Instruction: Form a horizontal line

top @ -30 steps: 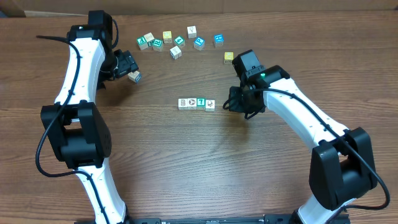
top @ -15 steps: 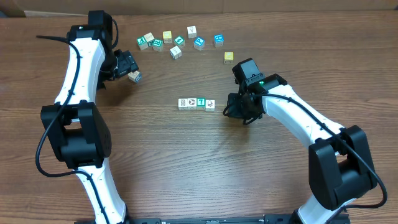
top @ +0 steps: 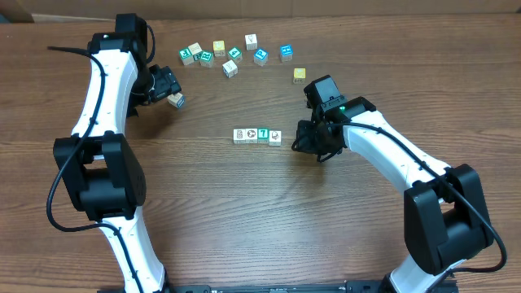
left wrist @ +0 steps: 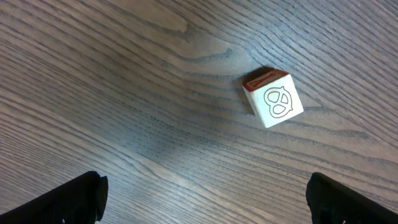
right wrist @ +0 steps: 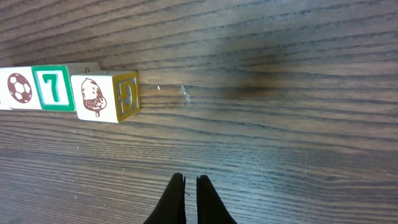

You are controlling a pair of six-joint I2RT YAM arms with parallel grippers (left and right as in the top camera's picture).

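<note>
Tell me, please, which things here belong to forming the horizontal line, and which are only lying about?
Belonging to the job:
- the row of four cubes, already side by side

Only lying about:
- the scattered cubes at the far side
- a yellow cube
- a lone pretzel-print cube, apart from the others

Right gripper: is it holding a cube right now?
No, the right gripper is shut on nothing, apart from the acorn cube that ends the horizontal line.
</note>
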